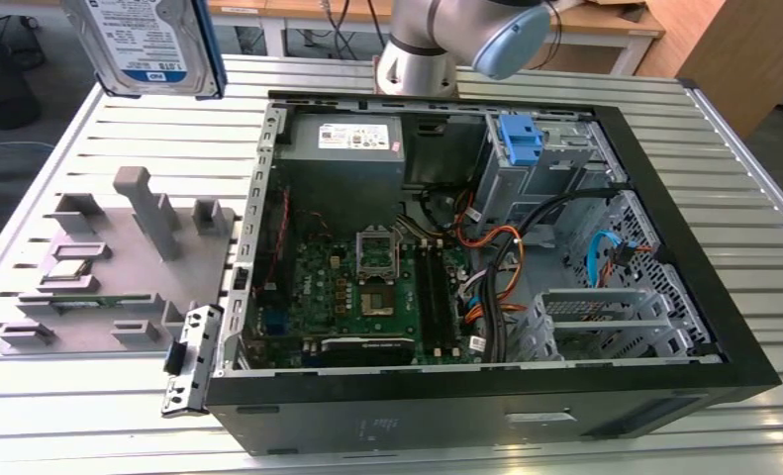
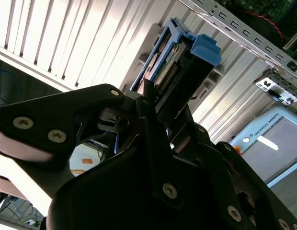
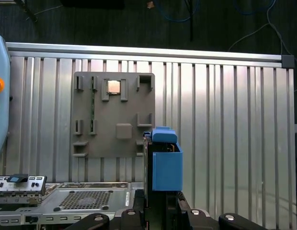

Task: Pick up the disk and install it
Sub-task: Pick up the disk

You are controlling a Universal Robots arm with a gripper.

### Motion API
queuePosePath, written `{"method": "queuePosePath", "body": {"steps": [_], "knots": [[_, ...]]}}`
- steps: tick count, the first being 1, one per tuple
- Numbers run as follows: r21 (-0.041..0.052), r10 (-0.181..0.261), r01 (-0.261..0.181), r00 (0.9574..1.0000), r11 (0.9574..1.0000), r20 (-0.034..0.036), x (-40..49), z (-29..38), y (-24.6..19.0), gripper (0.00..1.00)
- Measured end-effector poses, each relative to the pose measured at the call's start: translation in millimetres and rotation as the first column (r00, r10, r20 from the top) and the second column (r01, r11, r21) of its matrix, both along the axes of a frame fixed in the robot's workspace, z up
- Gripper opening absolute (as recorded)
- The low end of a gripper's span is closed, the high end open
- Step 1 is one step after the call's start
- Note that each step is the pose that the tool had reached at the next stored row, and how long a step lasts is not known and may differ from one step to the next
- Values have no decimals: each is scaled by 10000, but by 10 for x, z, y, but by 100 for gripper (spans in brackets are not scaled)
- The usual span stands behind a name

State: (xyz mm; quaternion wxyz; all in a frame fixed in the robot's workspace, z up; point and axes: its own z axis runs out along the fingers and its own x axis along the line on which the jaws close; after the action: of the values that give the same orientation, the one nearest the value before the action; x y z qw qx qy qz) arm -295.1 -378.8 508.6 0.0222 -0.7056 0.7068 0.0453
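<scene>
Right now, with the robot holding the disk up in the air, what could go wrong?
The disk hangs above the table, clamped at one end by the gripper; if it slips, it could fall hard. The computer case is crowded with loose cables, so the disk might snag them going in.

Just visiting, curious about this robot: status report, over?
Pincer shut on disk. Disk aloft over table, outside computer case. Cables cross the case's interior.
</scene>
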Motion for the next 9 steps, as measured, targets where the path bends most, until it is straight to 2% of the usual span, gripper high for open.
{"method": "queuePosePath", "body": {"steps": [3,9], "knots": [[1,0,0,10000,10000,1,31,-15,-8,35],[1,1,-1,10000,10000,-8,168,-32,-23,35]]}}
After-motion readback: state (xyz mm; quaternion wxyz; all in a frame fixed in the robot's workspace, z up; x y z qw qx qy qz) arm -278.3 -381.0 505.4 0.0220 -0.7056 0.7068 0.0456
